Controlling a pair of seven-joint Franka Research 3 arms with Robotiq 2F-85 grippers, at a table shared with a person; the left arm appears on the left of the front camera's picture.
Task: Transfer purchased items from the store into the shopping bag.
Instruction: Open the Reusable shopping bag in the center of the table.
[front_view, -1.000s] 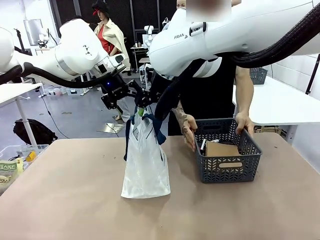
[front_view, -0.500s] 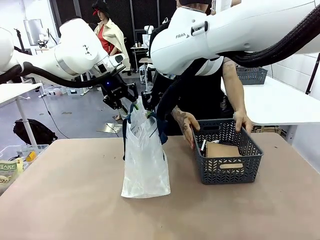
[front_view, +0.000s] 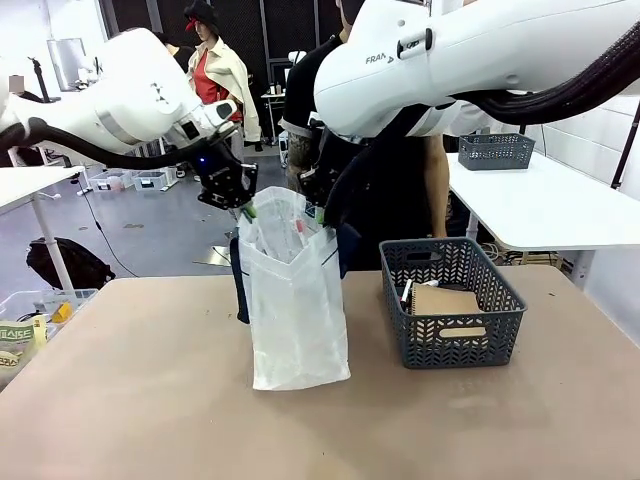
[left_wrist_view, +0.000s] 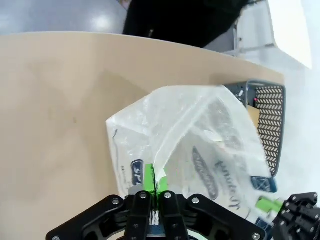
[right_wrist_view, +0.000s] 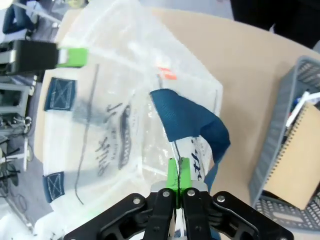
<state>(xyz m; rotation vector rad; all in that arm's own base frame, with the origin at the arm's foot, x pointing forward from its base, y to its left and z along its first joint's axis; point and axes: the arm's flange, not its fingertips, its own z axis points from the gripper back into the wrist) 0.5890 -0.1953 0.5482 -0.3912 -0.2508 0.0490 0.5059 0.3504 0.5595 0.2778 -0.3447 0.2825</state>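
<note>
Holding the shopping bag open at centre frame, left gripper clamped tight on its upper-left rim, right gripper clamped tight on the upper-right rim beside a navy handle. Leaving the store just right of the bag, notebook lying inside, pens at its left end. Judging the right gripper nearer, the store sitting lower right of it, both claws occupied.
</note>
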